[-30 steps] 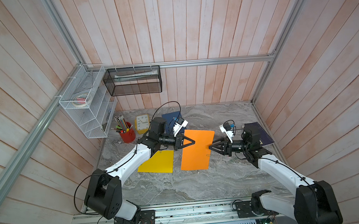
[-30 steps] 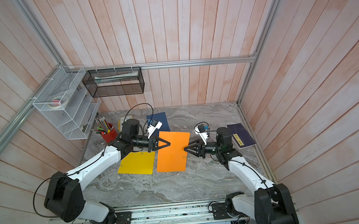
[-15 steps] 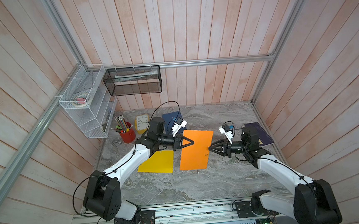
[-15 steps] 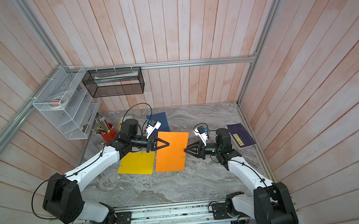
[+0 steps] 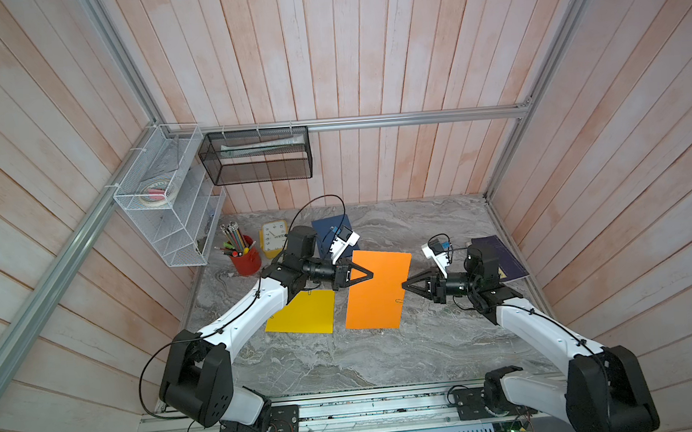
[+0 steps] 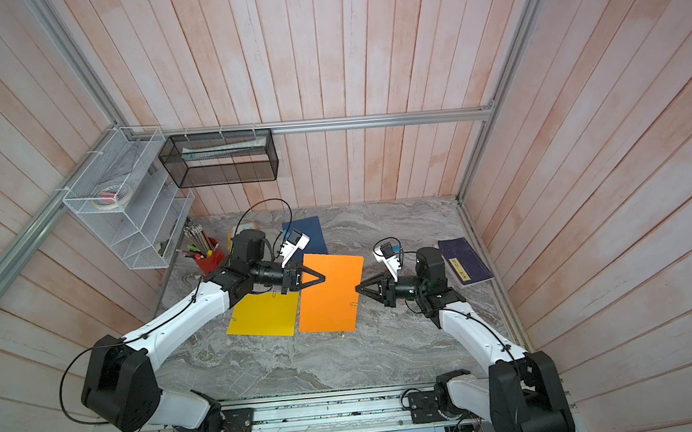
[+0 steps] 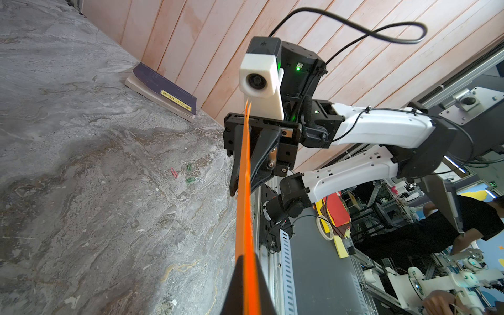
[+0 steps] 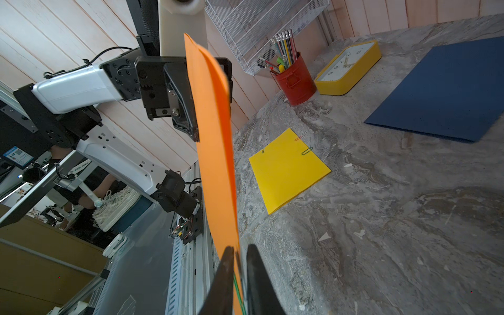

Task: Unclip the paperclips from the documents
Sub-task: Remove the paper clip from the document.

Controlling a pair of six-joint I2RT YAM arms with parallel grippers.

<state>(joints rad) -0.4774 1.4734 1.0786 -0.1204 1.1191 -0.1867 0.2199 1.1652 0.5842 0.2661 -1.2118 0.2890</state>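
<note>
The orange document [image 5: 376, 290] hangs above the table between both arms. My left gripper [image 5: 370, 273] is shut on its left edge; in the left wrist view the sheet [image 7: 242, 191] runs edge-on out of the shut jaws [image 7: 246, 261]. My right gripper [image 8: 240, 251] is closed on the opposite edge, where a green paperclip [image 8: 237, 291] lies between its fingers. A silvery paperclip [image 5: 399, 302] sits lower on that edge. The yellow document [image 8: 286, 169] lies flat with a green clip [image 8: 306, 150] and a red clip [image 8: 298, 138]. The dark blue document [image 8: 441, 92] lies behind it.
Several loose paperclips [image 7: 188, 174] lie on the marble table near the right arm. A purple book [image 5: 501, 256] lies at the right wall. A red pencil cup [image 5: 246, 259] and a yellow clock [image 5: 273, 236] stand back left, under a white wire rack [image 5: 169, 212].
The right gripper's jaws have narrowed onto the orange document's right edge. The left gripper has kept its hold, and the sheet has drifted slightly left.
</note>
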